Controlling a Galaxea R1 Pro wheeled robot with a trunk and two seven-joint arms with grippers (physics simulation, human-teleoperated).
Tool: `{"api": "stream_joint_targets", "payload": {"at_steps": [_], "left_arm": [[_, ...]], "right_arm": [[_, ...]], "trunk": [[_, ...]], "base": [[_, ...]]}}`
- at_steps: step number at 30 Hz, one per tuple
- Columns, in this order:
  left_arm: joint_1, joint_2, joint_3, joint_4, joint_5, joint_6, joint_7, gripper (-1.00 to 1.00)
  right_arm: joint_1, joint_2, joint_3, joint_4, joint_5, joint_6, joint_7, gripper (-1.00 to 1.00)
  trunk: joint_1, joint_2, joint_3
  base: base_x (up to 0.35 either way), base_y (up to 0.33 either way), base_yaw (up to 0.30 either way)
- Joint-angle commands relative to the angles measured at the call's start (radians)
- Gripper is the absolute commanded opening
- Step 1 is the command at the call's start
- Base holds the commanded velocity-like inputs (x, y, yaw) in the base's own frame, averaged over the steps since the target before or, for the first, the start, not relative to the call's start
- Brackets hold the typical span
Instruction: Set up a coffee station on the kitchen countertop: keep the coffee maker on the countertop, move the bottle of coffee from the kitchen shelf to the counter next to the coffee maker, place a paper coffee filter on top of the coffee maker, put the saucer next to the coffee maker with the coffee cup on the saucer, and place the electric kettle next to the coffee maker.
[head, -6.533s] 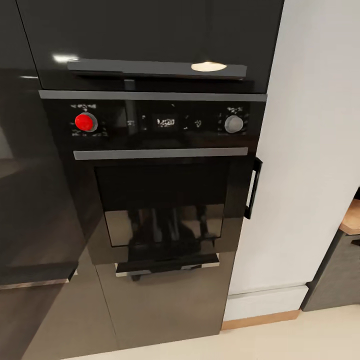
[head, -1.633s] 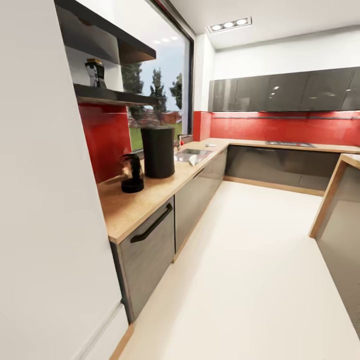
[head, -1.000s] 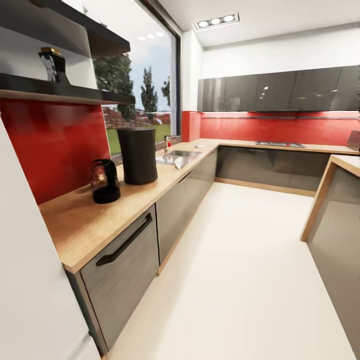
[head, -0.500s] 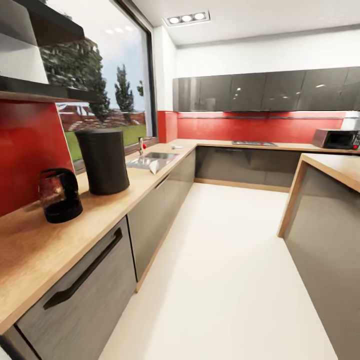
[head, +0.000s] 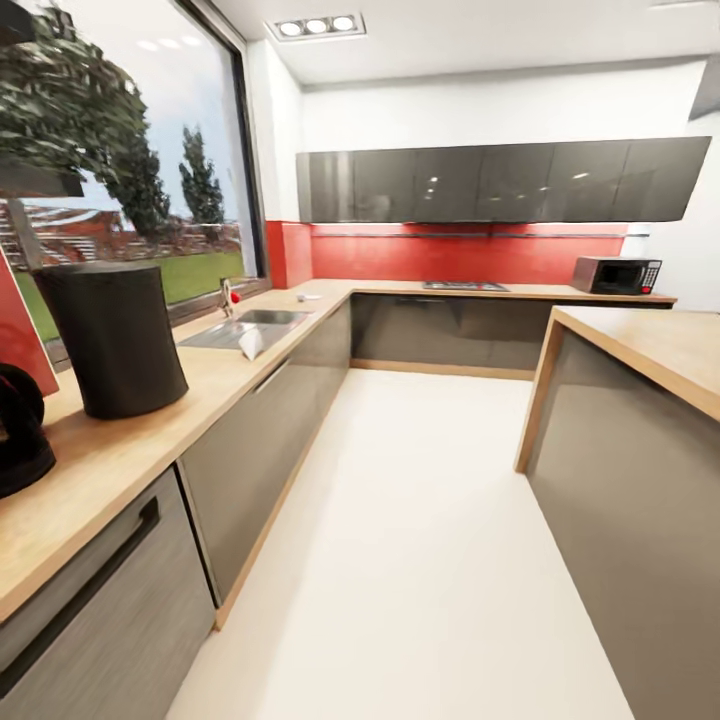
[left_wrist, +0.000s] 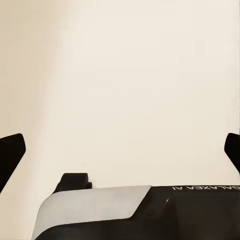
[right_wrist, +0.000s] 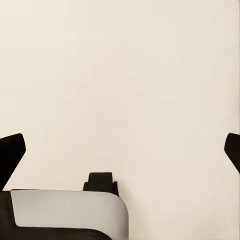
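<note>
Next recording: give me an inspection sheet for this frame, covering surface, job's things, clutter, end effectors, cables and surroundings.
Surface: wooden countertop along the window wall, with sink.
Job's things: tall dark cylinder and a dark appliance, cut by the frame edge, stand on the counter; identities uncertain.
Clutter: small white item by the sink.
End effectors: left end effector and right end effector open, empty, over pale floor.
Cables: nothing seen.
Surroundings: microwave, hob, island, grey cabinets.

On the tabletop (head: 120, 455): 1 tall black coffee maker (head: 112, 338), 1 electric kettle (head: 18, 428) cut by frame edge, 1 sink (head: 243, 328) w/ 1 tap (head: 226, 296), 1 microwave (head: 616, 274), 1 hob (head: 465, 286). 3 ceiling spotlights (head: 316, 26).
</note>
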Motion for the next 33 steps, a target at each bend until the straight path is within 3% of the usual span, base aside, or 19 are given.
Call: {"api": "stream_joint_targets", "payload": {"at_steps": [1,19,33], "left_arm": [[0.0,0.0,0.001,-0.001,0.0,-0.002,0.0,1.0],[0.0,0.0,0.001,-0.001,0.0,-0.002,0.0,1.0],[0.0,0.0,0.001,-0.001,-0.001,-0.002,0.0,1.0]], "right_arm": [[-0.001,0.0,0.0,0.001,0.0,-0.003,0.0,1.0],[-0.001,0.0,0.0,0.002,0.0,-0.003,0.001,1.0],[-0.001,0.0,0.0,0.002,-0.001,-0.003,0.001,1.0]], "trunk": [[0.001,0.0,-0.001],[0.001,0.0,-0.001],[0.001,0.0,-0.001]], "base": [[0.307,-0.075,-0.027],[0.323,-0.008,-0.009],[0.326,0.0,-0.248]]}}
